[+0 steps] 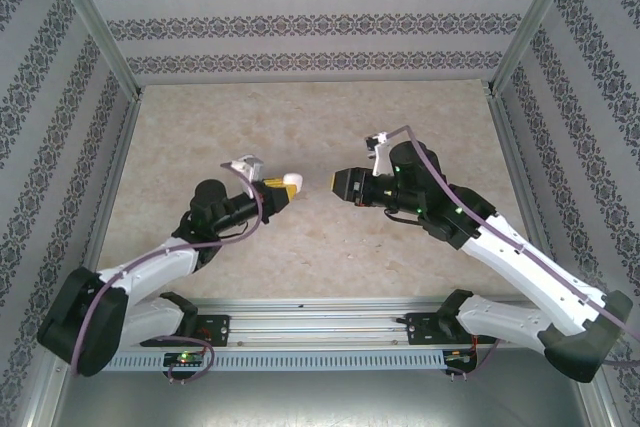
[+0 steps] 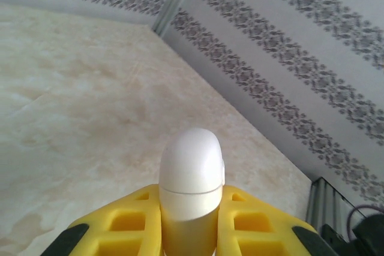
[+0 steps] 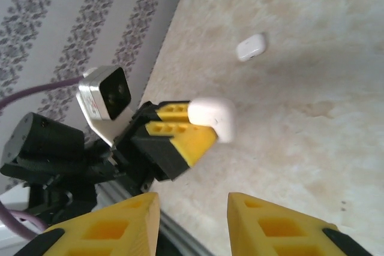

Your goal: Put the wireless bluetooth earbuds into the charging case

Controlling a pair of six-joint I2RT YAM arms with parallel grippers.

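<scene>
The left end effector (image 3: pixel 193 125) is raised off the desk (image 1: pixel 300 127) and pinches a white case (image 2: pixel 189 220) between its yellow fingers. The fingers press on the lower body, just under the seam, so the domed lid (image 2: pixel 192 154) stands clear above them. The lid is shut, and whether any buds sit inside cannot be told.

The right end effector (image 3: pixel 192 203) faces it across a short gap, jaws spread with nothing between them. A second case (image 3: pixel 251 47) lies flat on the desk beyond, well apart from both arms.

The case looks like a light, stiff shell of glossy plastic with every corner rounded, so it is likely slippery and may twist or squirt out of a hard squeeze. The present hold across the broad faces, below the seam, seems the right one, because it leaves the hinge free. To open it, the right fingers would probably need to catch the lid's front lip rather than its smooth crown, where they could slide off.

The buds should be lighter and slicker than the case and prone to roll. They are best taken gently by the stem and dropped in stem-first.
</scene>
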